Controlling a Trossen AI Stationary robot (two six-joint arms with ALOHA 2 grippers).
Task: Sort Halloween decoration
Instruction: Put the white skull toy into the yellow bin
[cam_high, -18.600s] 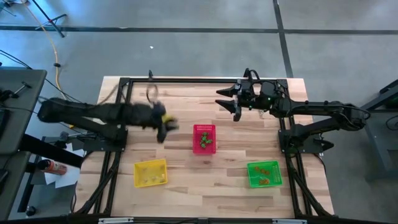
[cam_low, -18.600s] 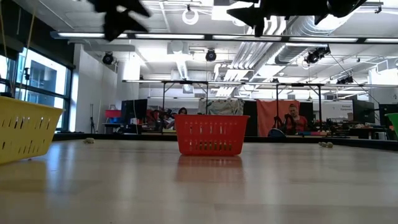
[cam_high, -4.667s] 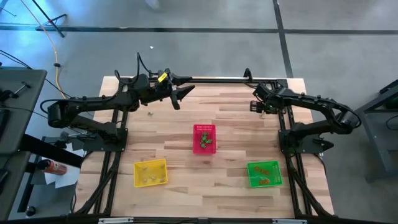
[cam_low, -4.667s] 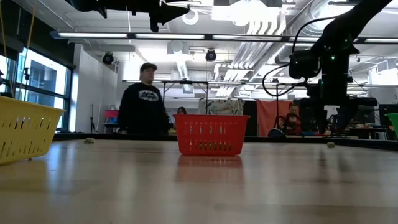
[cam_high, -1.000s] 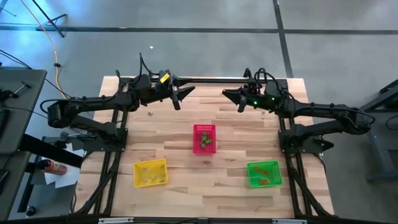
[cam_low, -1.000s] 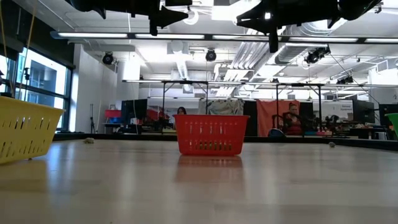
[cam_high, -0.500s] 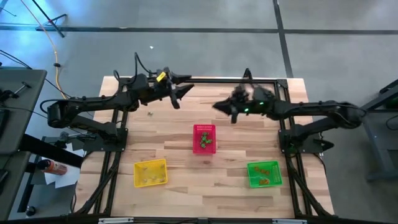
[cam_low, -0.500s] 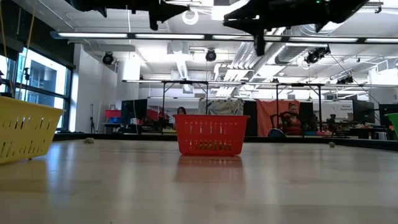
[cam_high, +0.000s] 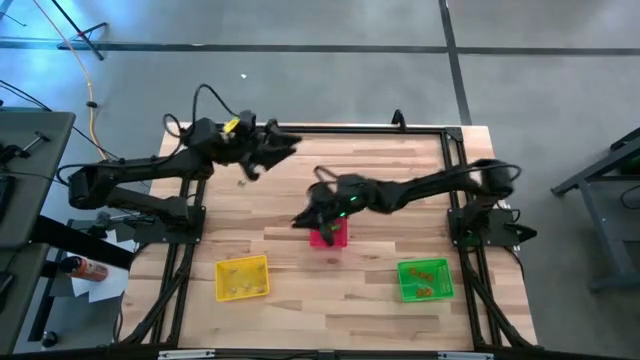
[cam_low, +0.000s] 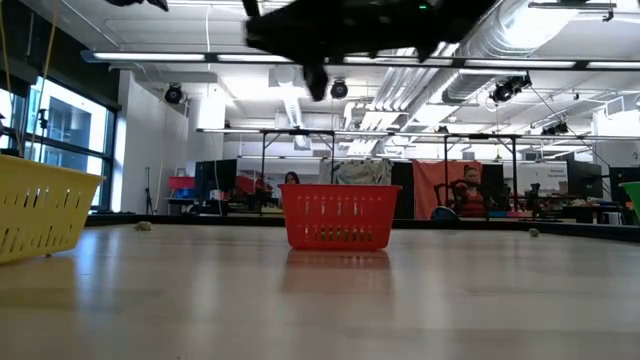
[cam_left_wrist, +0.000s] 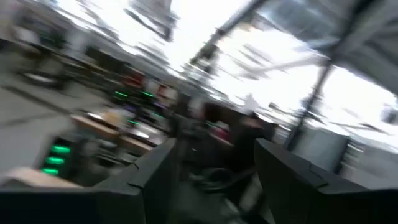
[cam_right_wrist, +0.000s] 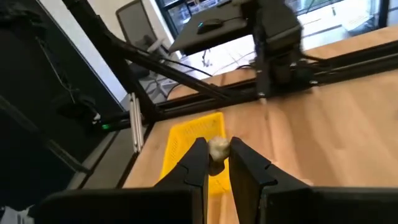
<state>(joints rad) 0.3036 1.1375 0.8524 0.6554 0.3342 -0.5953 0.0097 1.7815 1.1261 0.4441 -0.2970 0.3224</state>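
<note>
My right gripper (cam_high: 298, 221) reaches across the table's middle, just left of the red basket (cam_high: 332, 236), and is shut on a small yellowish trinket (cam_right_wrist: 218, 147). The yellow basket (cam_right_wrist: 189, 149) lies beyond its fingers. My left gripper (cam_high: 283, 143) hovers open over the far left of the table with nothing between its fingers (cam_left_wrist: 155, 180). One tiny trinket (cam_high: 241, 182) lies on the wood below it. Another trinket (cam_low: 533, 232) rests at the far right. The green basket (cam_high: 426, 279) holds orange trinkets. My right gripper pinches the yellowish trinket (cam_right_wrist: 217, 144) between its two fingertips (cam_right_wrist: 198, 155). The fingers slant slightly downward toward the table's left side. The trinket is lifted clear, high above the wood.
The yellow basket (cam_high: 242, 277) stands near left, the green basket near right, and the red basket (cam_low: 338, 216) in the middle. A black frame (cam_high: 350, 128) runs along the far edge. People sit in the room beyond the table.
My right gripper has swept from the far right toward the table's left and near side. It sank a little and came over the red basket's left side, still shut on the trinket. My left gripper has risen markedly and rolled, staying open.
</note>
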